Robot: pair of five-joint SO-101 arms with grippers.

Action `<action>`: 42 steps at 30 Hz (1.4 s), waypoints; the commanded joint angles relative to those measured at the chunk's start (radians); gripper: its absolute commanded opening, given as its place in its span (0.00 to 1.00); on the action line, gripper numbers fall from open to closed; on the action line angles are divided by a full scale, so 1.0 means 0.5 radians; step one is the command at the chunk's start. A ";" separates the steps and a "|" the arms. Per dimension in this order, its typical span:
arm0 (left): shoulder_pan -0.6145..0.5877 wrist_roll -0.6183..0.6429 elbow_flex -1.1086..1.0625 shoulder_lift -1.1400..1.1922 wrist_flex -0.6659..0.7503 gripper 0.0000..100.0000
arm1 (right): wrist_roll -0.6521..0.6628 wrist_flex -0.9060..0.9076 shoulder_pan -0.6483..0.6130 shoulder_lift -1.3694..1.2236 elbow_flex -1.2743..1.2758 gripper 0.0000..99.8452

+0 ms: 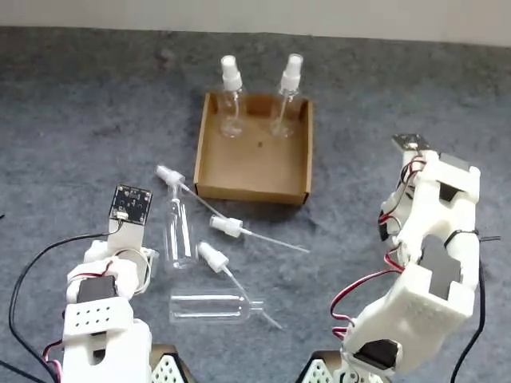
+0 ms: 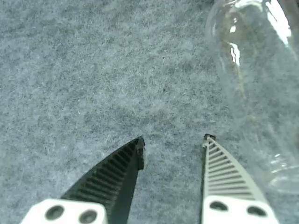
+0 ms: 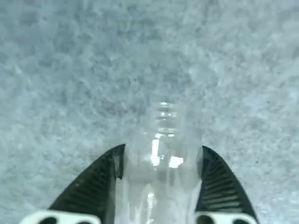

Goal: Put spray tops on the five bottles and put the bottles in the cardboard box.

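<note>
Two capped clear bottles [image 1: 231, 100] [image 1: 286, 100] stand at the far side of the cardboard box [image 1: 209, 152]. On the carpet in front of it lie three loose spray tops [image 1: 170, 175] [image 1: 226, 226] [image 1: 212, 255] with long tubes, and two uncapped bottles [image 1: 177, 231] [image 1: 209, 307]. My left gripper [image 2: 173, 142] hangs open low over bare carpet, with one lying bottle [image 2: 252, 70] just beside its pale finger. My right gripper [image 3: 162, 151] is closing on a third uncapped bottle [image 3: 161, 135], whose open neck points away from the wrist over the carpet. In the high view the right arm [image 1: 427, 263] hides that bottle.
Grey carpet covers the whole table. Black and red cables trail from both arms at the near edge. The carpet between the box and the right arm is bare.
</note>
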State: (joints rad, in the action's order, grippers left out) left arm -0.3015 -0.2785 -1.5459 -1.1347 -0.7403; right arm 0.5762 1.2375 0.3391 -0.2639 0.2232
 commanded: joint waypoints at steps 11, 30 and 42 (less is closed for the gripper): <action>-0.005 -0.006 0.735 0.029 -0.531 0.15 | 0.015 -0.029 -0.057 0.060 0.057 0.00; 0.035 0.445 2.097 1.244 -0.936 0.15 | 0.129 -0.351 -0.253 0.959 0.744 0.00; 0.339 1.326 3.073 2.490 -0.933 0.15 | 0.132 -0.428 -0.385 1.177 1.060 0.00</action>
State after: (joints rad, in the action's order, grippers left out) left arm -0.2033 0.2555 -0.1741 -0.0391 -1.2052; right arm 0.6299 1.0395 0.1642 0.2762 0.7587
